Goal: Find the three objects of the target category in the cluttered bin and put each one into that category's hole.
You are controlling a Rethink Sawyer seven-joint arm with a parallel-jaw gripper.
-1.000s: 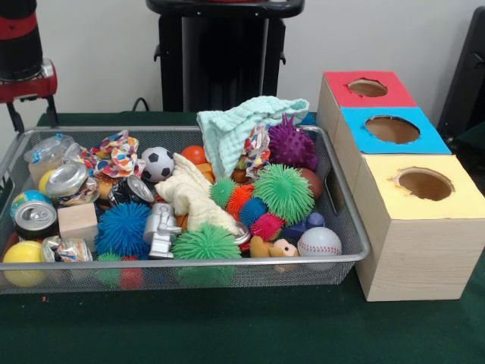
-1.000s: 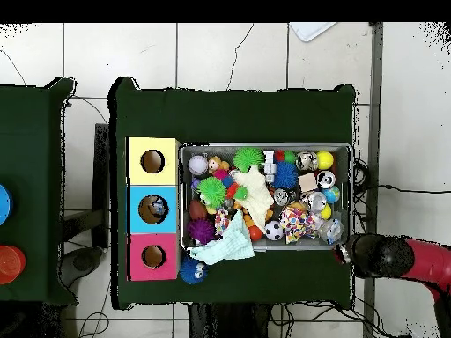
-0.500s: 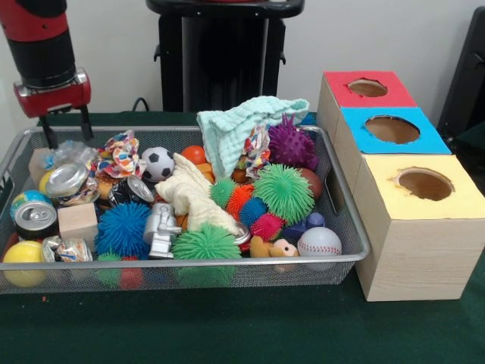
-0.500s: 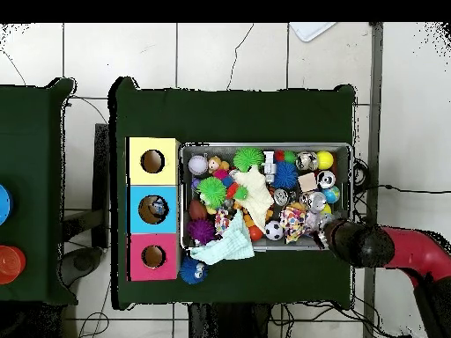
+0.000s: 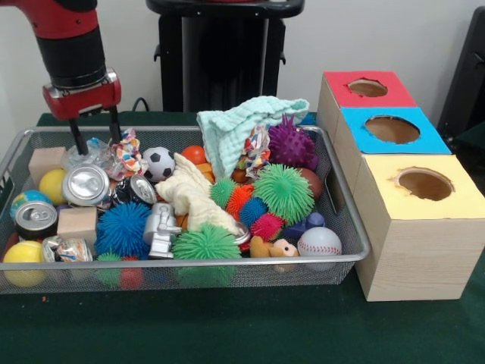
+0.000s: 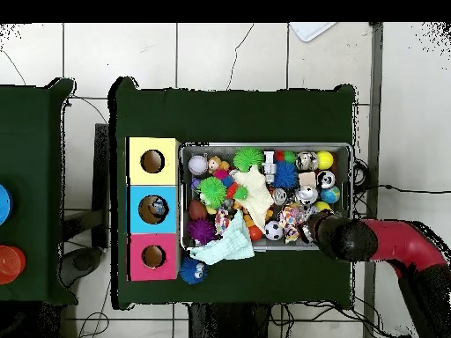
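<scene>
The wire mesh bin (image 5: 345, 227) is full of toys; it also shows in the overhead view (image 6: 264, 146). My gripper (image 5: 96, 135) is open at the bin's far left corner. Its fingers (image 5: 76, 141) reach down on either side of a see-through creased plastic bottle (image 5: 91, 154). In the overhead view the red and black arm (image 6: 357, 239) covers the gripper and this bottle. No other see-through bottle shows. The red-topped hole (image 5: 367, 87) is at the far end of the box row right of the bin, and shows in the overhead view (image 6: 153, 256).
Silver cans (image 5: 85, 184) (image 5: 34, 217) and a wooden block (image 5: 76, 222) lie in front of the gripper. A frilly cloth toy (image 5: 127, 155) and a soccer ball (image 5: 157, 163) are beside it. Spiky balls (image 5: 283, 192) and a mint cloth (image 5: 242, 121) fill the middle. The blue hole (image 5: 392, 129) and yellow hole (image 5: 424, 183) adjoin.
The arm has moved right along the bin's far side and over the bottle. The bottle and a silver can have shifted right, uncovering a wooden block at the corner.
</scene>
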